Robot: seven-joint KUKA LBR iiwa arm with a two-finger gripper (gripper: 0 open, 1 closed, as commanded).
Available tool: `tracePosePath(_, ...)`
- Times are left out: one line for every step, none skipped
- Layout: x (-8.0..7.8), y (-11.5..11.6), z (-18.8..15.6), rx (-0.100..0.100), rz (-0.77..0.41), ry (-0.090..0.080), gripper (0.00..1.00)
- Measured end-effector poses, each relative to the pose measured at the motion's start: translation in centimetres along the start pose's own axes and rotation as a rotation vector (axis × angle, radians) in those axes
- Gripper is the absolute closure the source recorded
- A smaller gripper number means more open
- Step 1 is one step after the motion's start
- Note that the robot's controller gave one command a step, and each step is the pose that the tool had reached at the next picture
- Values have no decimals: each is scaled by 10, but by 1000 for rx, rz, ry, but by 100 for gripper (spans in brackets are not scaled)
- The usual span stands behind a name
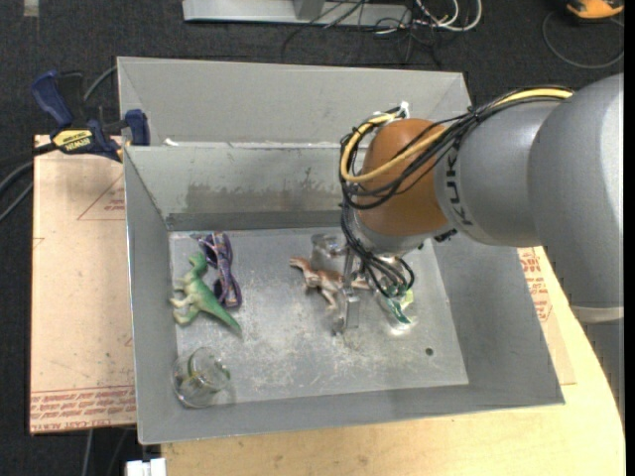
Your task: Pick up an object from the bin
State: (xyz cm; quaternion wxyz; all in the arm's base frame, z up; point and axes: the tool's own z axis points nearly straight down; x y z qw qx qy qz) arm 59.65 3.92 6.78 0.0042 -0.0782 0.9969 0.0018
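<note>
our end effector [344,317] sits low in the bin [298,353], just beside the brown toy dinosaur [316,276]; we cannot tell if it's apart or together; we'd centre over the dinosaur's body before closing

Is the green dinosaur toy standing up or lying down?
Lying on its side: the green dinosaur shows its whole profile to the overhead camera.

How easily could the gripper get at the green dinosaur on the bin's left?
Probably yes: bare bin floor lies between the gripper, down mid-bin, and the green dinosaur, which lies uncovered, with a purple striped thing beside it.
</note>
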Motion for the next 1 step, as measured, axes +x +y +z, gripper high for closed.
tracePosePath(-11,10,-18,0,-99,-9,100)
